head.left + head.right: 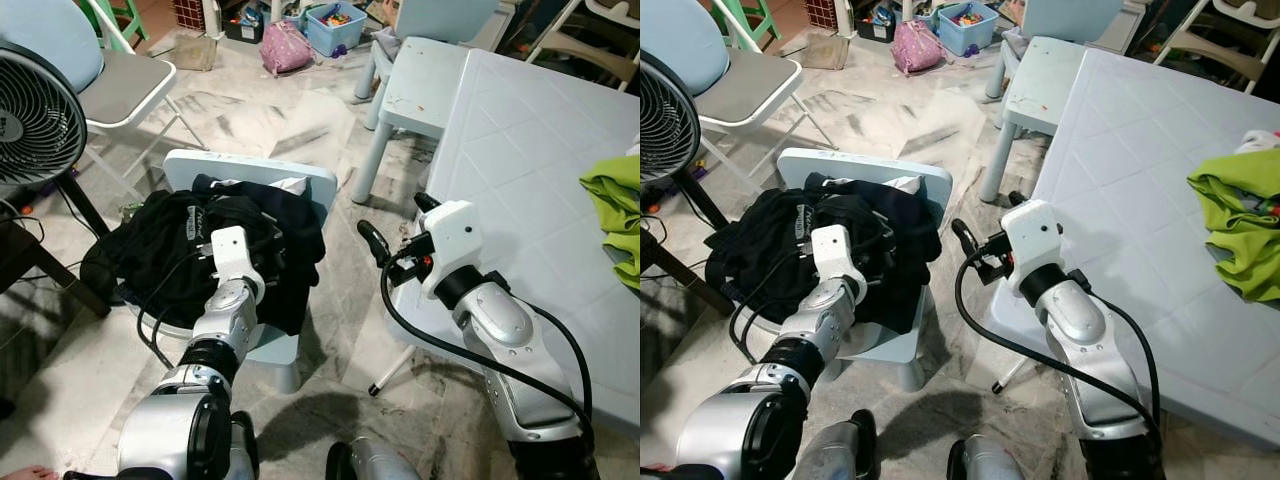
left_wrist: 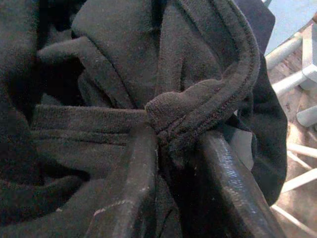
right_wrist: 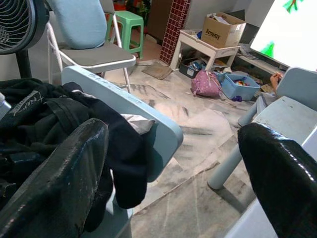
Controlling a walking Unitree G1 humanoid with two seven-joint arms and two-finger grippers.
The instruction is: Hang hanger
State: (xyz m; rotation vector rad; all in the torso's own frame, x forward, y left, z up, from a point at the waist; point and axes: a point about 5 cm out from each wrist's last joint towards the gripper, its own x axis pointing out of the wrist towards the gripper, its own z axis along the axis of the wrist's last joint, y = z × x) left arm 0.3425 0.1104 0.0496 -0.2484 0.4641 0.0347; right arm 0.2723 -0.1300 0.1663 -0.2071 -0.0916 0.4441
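Observation:
A heap of black clothes (image 1: 165,250) lies on a small pale-blue chair (image 1: 250,168) in front of me. My left gripper (image 2: 176,135) reaches into that heap, and its two fingers (image 2: 131,188) are shut on a thick rolled fold of black garment (image 2: 208,96). In the eye views its fingertips are buried in the cloth past the white wrist block (image 1: 229,250). My right gripper (image 1: 398,222) hangs open in the air to the right of the chair, close to the table's near corner, with nothing between its fingers (image 3: 59,183).
A pale-blue table (image 1: 520,150) fills the right side, with a green cloth (image 1: 615,210) on its far right. A black fan (image 1: 30,110) and a folding chair (image 1: 120,85) stand on the left. A pink bag (image 1: 285,48) and a blue bin (image 1: 335,25) sit far back.

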